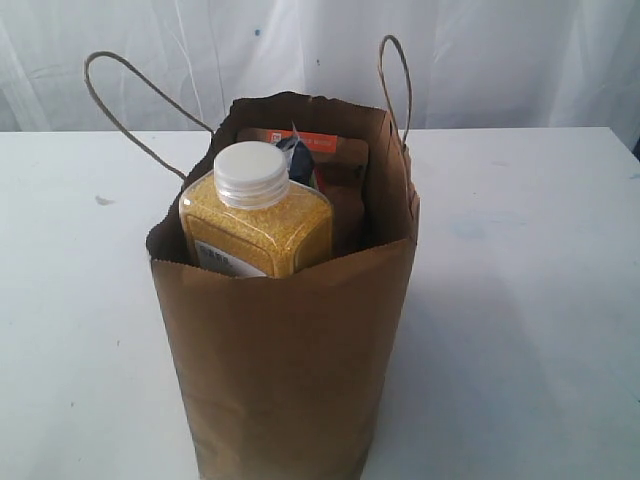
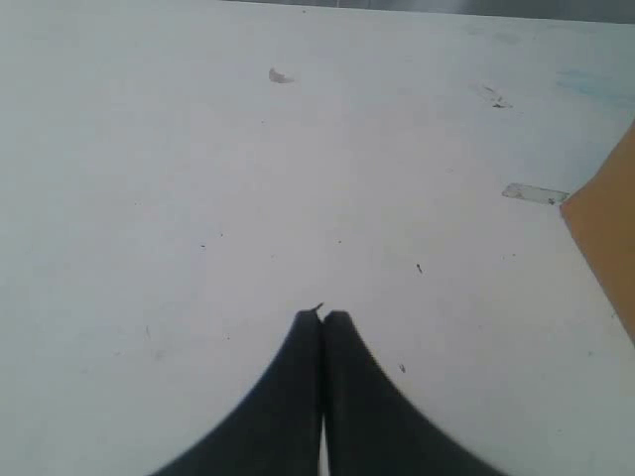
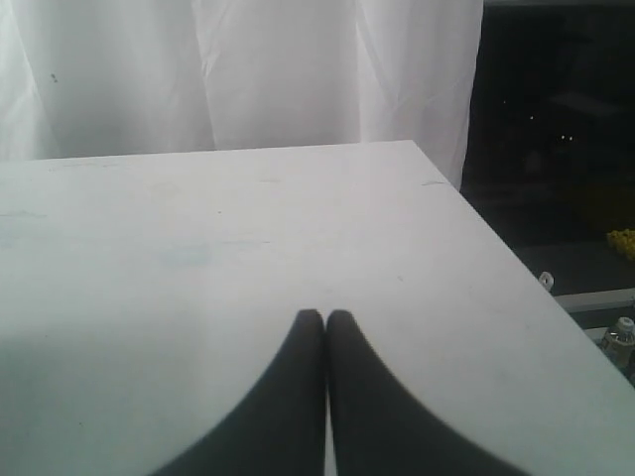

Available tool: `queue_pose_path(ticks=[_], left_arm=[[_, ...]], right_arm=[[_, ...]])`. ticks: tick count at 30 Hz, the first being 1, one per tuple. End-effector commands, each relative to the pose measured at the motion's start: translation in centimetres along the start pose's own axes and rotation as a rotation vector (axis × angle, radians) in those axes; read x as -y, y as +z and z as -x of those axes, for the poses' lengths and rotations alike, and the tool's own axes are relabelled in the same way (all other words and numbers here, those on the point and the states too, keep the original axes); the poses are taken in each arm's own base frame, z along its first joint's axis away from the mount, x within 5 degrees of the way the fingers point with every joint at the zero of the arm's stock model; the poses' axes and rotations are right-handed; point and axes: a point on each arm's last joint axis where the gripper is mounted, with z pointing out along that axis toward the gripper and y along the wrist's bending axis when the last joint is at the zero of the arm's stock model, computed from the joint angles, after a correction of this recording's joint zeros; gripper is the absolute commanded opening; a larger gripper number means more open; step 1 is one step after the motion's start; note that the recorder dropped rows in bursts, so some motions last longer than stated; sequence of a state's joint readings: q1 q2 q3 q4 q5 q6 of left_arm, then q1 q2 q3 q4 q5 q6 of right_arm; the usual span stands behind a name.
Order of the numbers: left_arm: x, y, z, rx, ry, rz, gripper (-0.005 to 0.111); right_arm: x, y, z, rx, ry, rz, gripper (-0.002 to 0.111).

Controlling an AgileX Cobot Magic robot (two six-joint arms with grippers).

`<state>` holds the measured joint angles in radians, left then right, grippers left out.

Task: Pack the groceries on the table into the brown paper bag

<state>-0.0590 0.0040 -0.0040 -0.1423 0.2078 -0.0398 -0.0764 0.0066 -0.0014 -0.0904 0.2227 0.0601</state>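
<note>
The bag [image 1: 290, 370] stands upright in the middle of the table [image 1: 520, 250], mouth open upward, its long axis vertical, with both cord handles [image 1: 395, 85] splayed out behind. Inside, the bottle [image 1: 255, 225] stands upright at the near side with its white cap above the rim. The pouch [image 1: 335, 160] is upright behind it, and a dark-blue packet [image 1: 297, 152] tip pokes up between them. I see no grocery on the bare tabletop in any view, so packing looks done or nearly so. Whether the jar, can and carton sit lower in the bag cannot be told. The left gripper [image 2: 322, 317] hovers over bare table with its jaws pressed together and empty. The right gripper [image 3: 324, 317] is likewise closed on nothing, pointing toward the far corner and the curtain [image 3: 248, 69]. Only the left wrist view catches the bag [image 2: 607, 228], a brown sliver off to one side of the fingers, so that arm seems the nearer. The right wrist view shows no bag at all, and the exterior view shows the contents but neither arm.
</note>
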Motion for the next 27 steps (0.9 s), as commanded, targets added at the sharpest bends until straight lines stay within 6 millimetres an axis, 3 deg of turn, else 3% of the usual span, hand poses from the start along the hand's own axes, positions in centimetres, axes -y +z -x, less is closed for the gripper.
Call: queue_pose_path(ticks=[1, 17, 27], left_arm=[[0.01, 0.02, -0.11, 0.0, -0.01, -0.003, 0.0], [0.0, 0.02, -0.06, 0.005, -0.011, -0.001, 0.0], [-0.5, 0.03, 0.0, 0.016, -0.041, 0.088, 0.0]], right_arm=[[0.04, -0.04, -0.01, 0.006, -0.009, -0.007, 0.0], [0.04, -0.04, -0.01, 0.006, -0.009, -0.007, 0.0], [0.01, -0.04, 0.0, 0.006, -0.01, -0.001, 0.0]])
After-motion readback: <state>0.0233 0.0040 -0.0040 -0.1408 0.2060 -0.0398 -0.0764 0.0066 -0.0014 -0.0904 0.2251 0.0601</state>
